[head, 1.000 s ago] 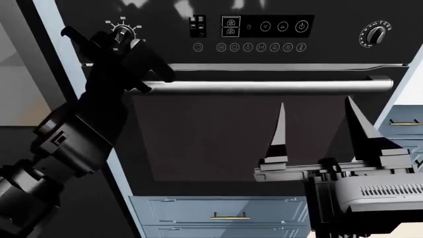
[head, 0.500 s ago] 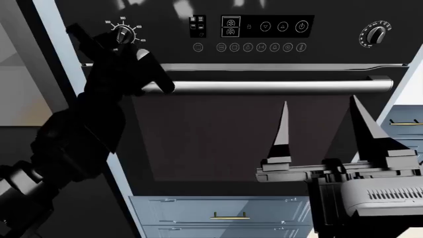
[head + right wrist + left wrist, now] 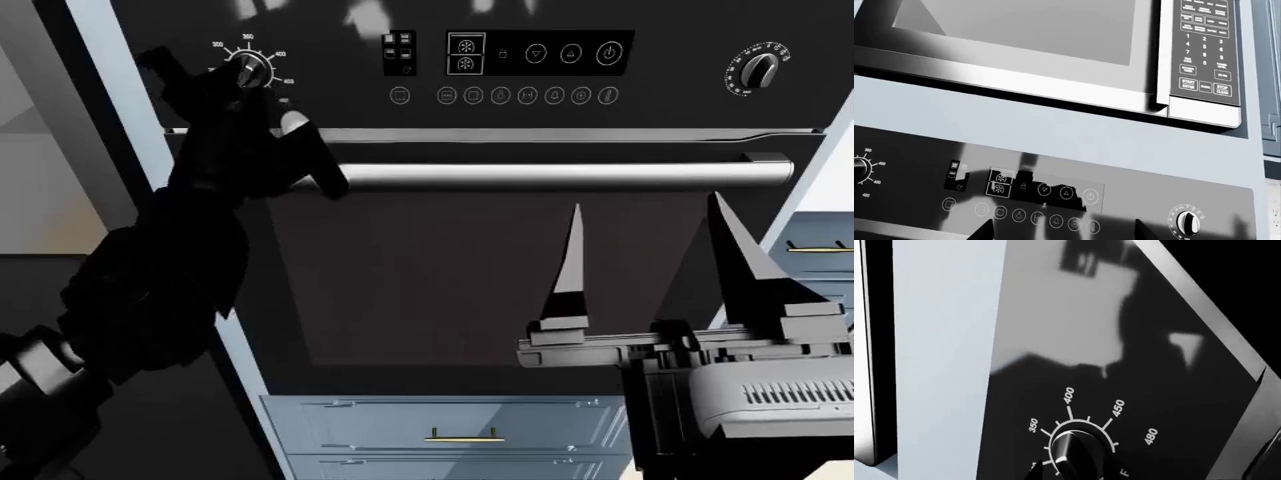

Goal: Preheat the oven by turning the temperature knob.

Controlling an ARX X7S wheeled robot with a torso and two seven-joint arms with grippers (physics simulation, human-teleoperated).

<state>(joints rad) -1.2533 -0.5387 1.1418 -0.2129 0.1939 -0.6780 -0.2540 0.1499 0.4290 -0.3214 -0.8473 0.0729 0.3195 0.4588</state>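
The black oven (image 3: 441,280) fills the head view, with a silver bar handle (image 3: 561,176) under its touch panel. The temperature knob (image 3: 248,68), ringed by white numerals, sits at the panel's left end. It also shows in the left wrist view (image 3: 1077,455) and the right wrist view (image 3: 859,167). My left gripper (image 3: 224,92) is open just in front of and below the knob. One dark fingertip (image 3: 1031,471) shows right beside the knob; the other is just below and to the right of it. My right gripper (image 3: 645,205) is open and empty before the glass door, its tips wide apart in the right wrist view (image 3: 1064,232).
A second knob ringed by fine ticks (image 3: 761,68) sits at the panel's right end, also in the right wrist view (image 3: 1185,221). A microwave (image 3: 1034,50) is built in above the oven. Blue-grey drawers with brass pulls lie below (image 3: 454,430) and to the right (image 3: 821,245).
My left gripper has turned clockwise, staying at the temperature knob. My right gripper rose slightly, then held still.
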